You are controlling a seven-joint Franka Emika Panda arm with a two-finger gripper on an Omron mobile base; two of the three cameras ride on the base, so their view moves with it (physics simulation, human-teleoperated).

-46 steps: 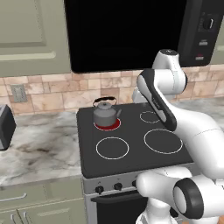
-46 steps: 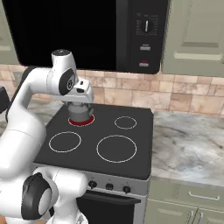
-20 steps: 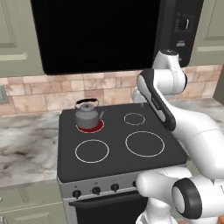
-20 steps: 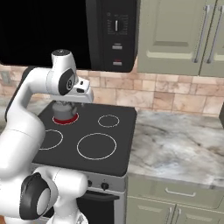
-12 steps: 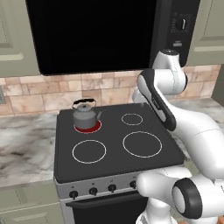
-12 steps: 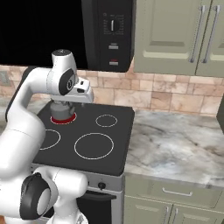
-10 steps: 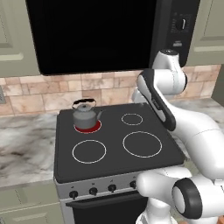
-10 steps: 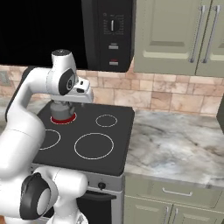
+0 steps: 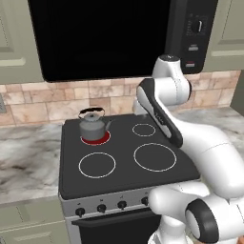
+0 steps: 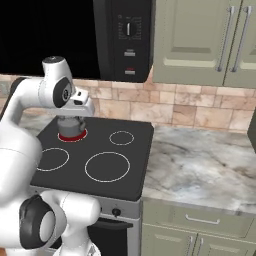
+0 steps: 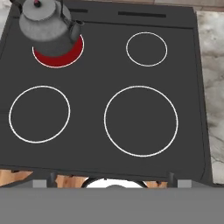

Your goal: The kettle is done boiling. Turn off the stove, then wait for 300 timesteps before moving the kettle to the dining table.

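The arm (image 9: 190,138) is showing glossy white rounded link shells, dark grey discs at the joints and a black strip along one link.

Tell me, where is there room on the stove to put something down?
Three burners on the stove are bare: the small back one beside the kettle, and both front rings. The red burner under the kettle is taken. The marble counter right of the stove looks bare too.

kettle (image 9: 92,126) on red burner (image 9: 96,137), stove (image 9: 125,157)
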